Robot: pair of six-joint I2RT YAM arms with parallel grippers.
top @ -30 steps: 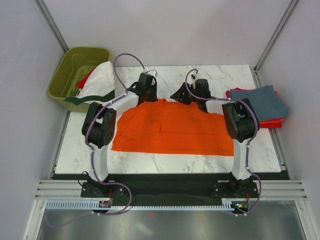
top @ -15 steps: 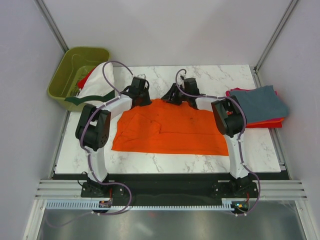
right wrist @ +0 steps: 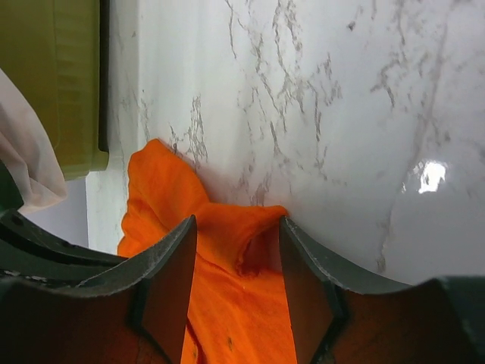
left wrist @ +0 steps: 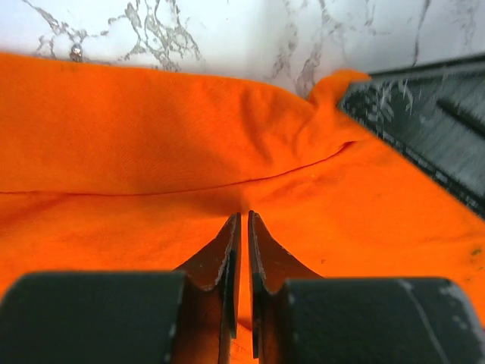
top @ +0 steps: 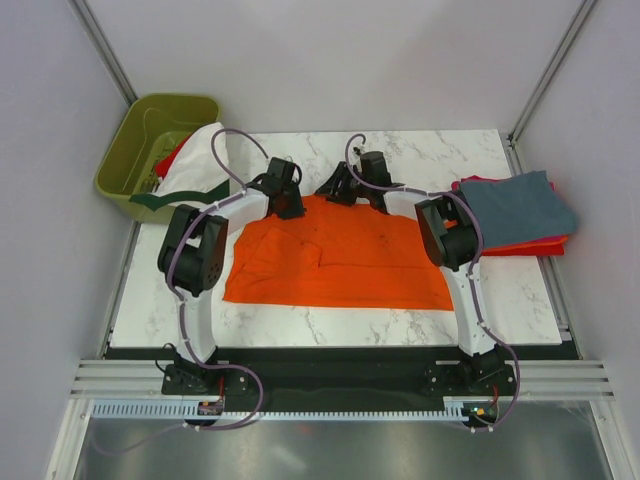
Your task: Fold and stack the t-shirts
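Observation:
The bright orange t-shirt [top: 340, 260] lies spread flat on the marble table [top: 440, 150]. My left gripper [top: 291, 206] is at its far edge, left of the middle. In the left wrist view the left gripper [left wrist: 242, 215] is shut, with its tips down at the orange cloth [left wrist: 151, 129]. My right gripper [top: 336, 190] is just to its right at the same edge. In the right wrist view the right gripper [right wrist: 237, 224] is open, its jaws either side of a raised fold of the orange t-shirt [right wrist: 227, 227].
A stack of folded shirts sits at the right edge, slate blue-grey [top: 520, 200] over red [top: 535, 244]. The olive-green bin [top: 140, 130] stands off the far-left corner. A white shirt with dark green trim [top: 195, 165] hangs out of it.
Both grippers have come slightly left and down at the shirt's far edge. The two grippers now sit closer together. The shirt has barely shifted.

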